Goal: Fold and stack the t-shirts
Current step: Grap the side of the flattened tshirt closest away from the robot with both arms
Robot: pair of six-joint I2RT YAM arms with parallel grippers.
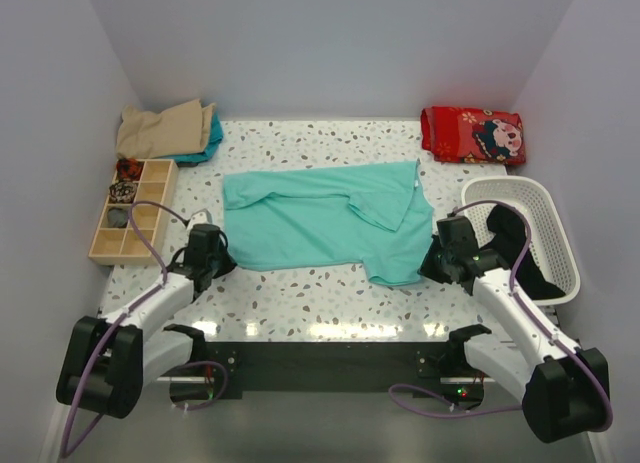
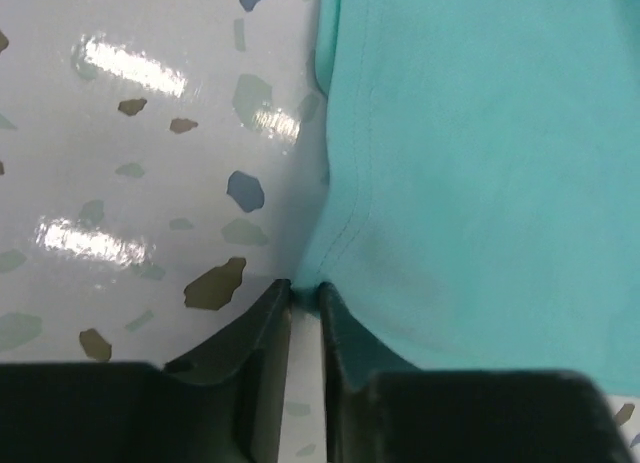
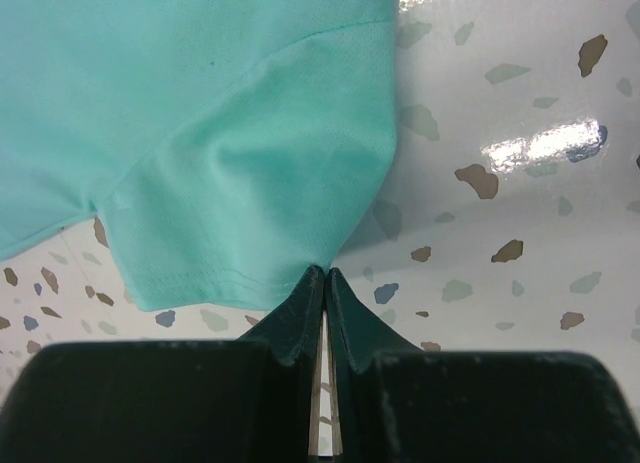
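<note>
A teal-green t-shirt (image 1: 310, 218) lies spread across the middle of the table, with one sleeve folded over its right part. My left gripper (image 1: 224, 257) is at the shirt's near left corner. In the left wrist view the gripper (image 2: 305, 287) is closing on the hem of the shirt (image 2: 480, 163). My right gripper (image 1: 428, 263) is at the shirt's near right corner. In the right wrist view the gripper (image 3: 325, 271) is shut on the sleeve corner of the shirt (image 3: 200, 103), low over the table.
A tan shirt (image 1: 160, 128) lies folded on a teal one at the back left. A wooden compartment tray (image 1: 132, 211) stands by the left wall. A red patterned cloth (image 1: 472, 133) lies back right. A white basket (image 1: 500, 187) at the right holds a black garment (image 1: 512, 238).
</note>
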